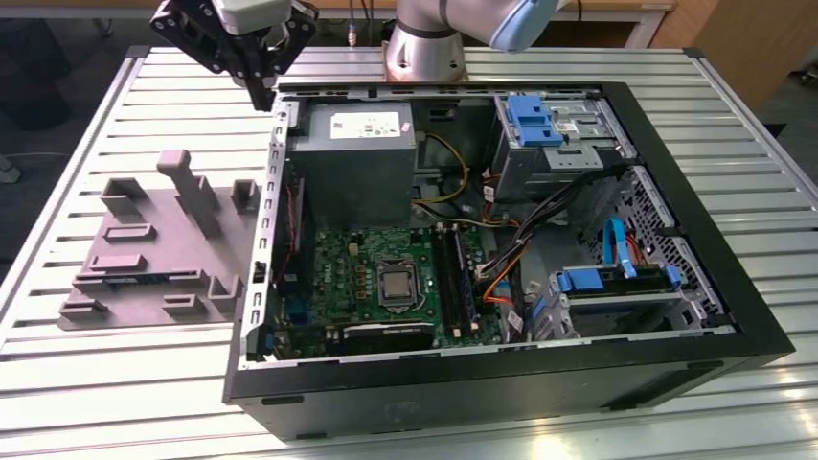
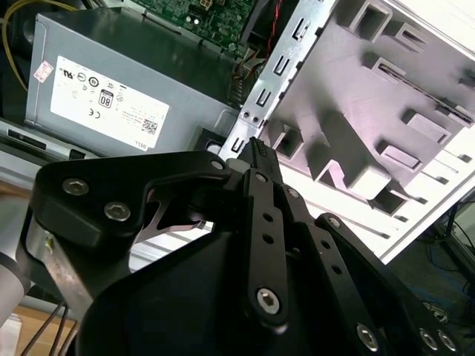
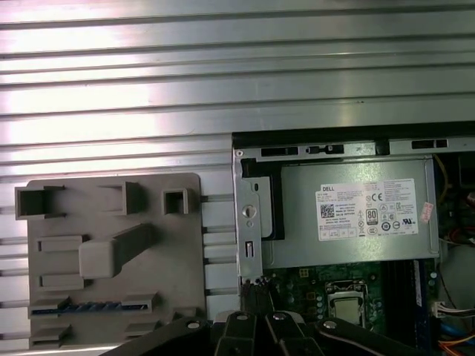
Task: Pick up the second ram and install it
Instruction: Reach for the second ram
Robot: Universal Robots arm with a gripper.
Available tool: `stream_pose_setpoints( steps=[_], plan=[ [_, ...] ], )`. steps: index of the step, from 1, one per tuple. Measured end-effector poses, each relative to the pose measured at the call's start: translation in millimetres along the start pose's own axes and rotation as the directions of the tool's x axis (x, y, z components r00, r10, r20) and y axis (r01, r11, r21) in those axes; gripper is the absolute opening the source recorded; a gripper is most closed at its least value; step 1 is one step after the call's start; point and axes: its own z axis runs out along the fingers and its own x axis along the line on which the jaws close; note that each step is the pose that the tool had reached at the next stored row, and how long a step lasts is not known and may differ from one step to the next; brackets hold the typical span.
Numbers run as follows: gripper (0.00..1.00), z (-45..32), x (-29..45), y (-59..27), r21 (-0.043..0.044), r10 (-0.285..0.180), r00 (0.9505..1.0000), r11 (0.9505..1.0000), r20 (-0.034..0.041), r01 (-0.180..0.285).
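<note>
Just beside computer case (image 1: 511,379), sits edge-up in grey tray (image 1: 167,244): second ram (image 3: 83,306), thin, bluish. Hangs above case rim: gripper (image 1: 262,94), pinched closed, empty.

Robotics lab bench: slatted aluminium table (image 1: 128,383) carries an open PC case (image 1: 511,383), a grey fixture tray (image 1: 141,259) and a robot arm base (image 1: 428,48).

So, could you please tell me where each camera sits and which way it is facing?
Exterior view: off the arm, above, looking down at the open computer case and grey tray; the arm's base and the gripper show.
First wrist view: on the arm, facing down onto tray and power supply; gripper links show.
Second wrist view: on the arm, looking along the gripper towards the power supply.
All share tray and power supply.
</note>
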Motion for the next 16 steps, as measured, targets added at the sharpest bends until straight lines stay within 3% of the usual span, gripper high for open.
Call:
stream_pose_setpoints(
  steps=[16],
  plan=[
    [0.11, 0.3, 12.7, -1.0, 0.0001, 0.0, 1.0, 1.0, -0.0005, 0.0]
  ],
)
